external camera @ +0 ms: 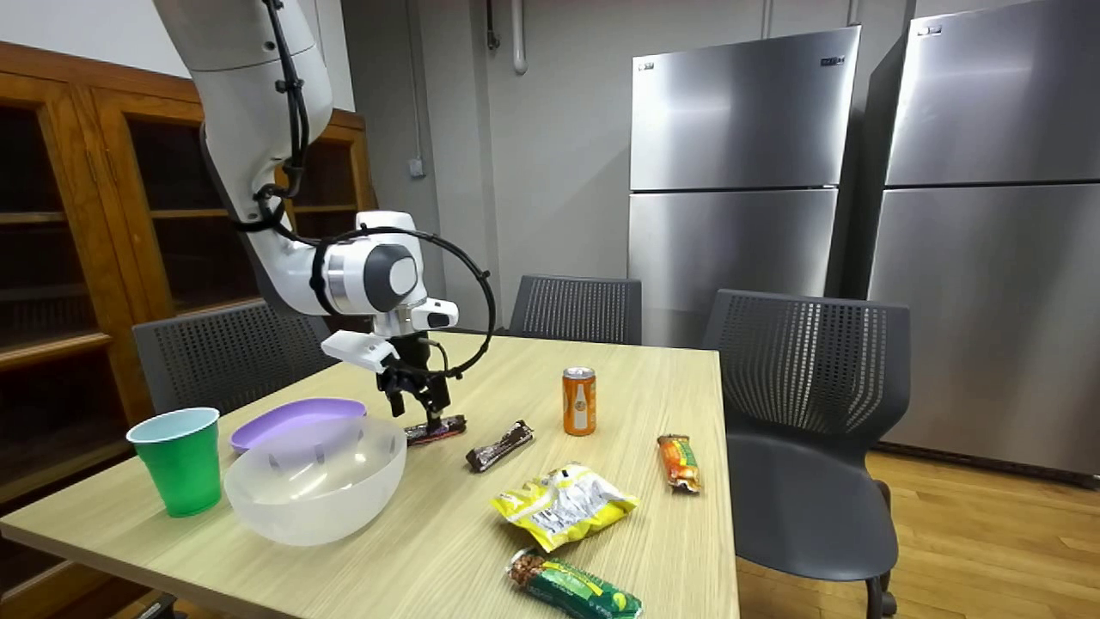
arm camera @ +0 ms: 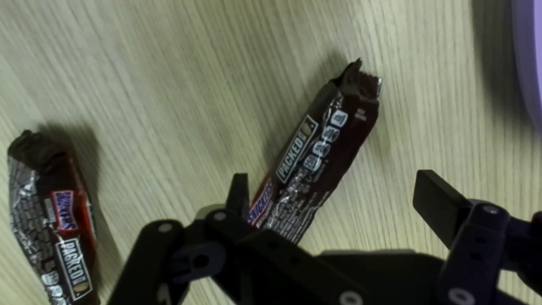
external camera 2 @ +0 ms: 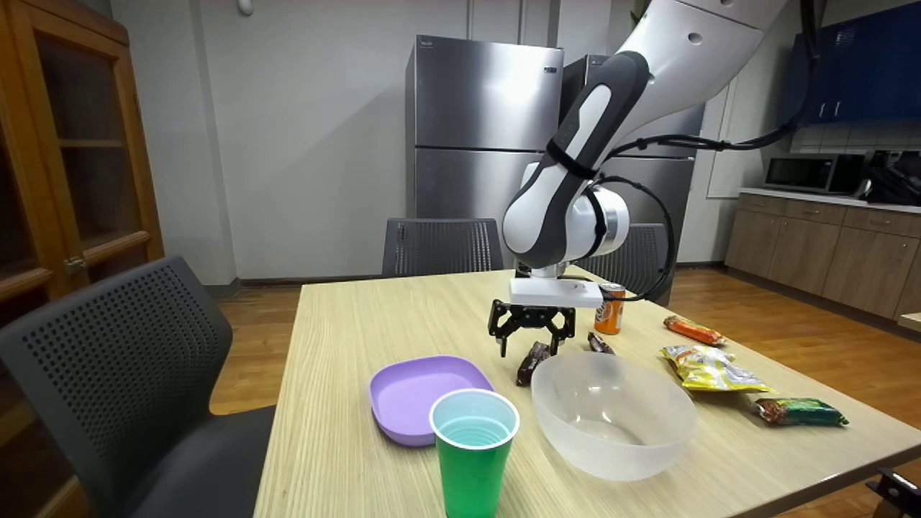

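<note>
Gripper (arm camera: pixel 331 186): jaws stand apart. Wrist view: gripper hides lower end of bar 1 (arm camera: pixel 319 154); edges crop bar 2 (arm camera: pixel 53 224), plate (arm camera: pixel 529 51).

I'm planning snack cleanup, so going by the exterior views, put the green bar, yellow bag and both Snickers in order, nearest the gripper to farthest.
In both exterior views, from the gripper:
1. Near Snickers: right beneath it.
2. Other Snickers: to its right.
3. Yellow bag: farther right.
4. Green bar: past the bag.
</note>
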{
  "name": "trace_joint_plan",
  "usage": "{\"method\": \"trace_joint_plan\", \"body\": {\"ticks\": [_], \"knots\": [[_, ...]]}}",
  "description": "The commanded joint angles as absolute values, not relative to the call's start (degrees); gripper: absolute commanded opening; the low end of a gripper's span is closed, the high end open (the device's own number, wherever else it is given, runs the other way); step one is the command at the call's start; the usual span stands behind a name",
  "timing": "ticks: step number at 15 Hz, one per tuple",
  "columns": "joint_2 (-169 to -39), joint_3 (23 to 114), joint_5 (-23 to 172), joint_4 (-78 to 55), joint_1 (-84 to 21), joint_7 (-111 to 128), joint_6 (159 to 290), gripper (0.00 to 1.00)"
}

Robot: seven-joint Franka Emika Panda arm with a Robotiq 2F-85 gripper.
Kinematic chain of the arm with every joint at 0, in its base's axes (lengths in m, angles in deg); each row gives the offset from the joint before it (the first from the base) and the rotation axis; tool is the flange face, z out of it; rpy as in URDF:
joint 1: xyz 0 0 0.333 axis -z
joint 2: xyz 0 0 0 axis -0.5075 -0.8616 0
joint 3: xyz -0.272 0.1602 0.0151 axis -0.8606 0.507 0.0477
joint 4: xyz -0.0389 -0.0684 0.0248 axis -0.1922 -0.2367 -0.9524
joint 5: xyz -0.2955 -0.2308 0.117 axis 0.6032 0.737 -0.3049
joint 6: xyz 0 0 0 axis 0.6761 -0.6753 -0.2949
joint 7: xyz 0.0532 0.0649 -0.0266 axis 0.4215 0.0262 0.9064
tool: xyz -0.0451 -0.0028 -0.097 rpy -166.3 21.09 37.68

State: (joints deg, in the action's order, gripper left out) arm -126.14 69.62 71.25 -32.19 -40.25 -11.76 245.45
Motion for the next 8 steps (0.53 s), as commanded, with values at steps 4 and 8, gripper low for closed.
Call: {"method": "trace_joint_plan", "body": {"ticks": [4, 8], "knots": [[-128.0, 68.5, 69.7, -29.4, -41.4, -12.4, 241.7, 1.0], [-128.4, 68.2, 69.9, -28.9, -41.5, -12.5, 241.1, 1.0]]}}
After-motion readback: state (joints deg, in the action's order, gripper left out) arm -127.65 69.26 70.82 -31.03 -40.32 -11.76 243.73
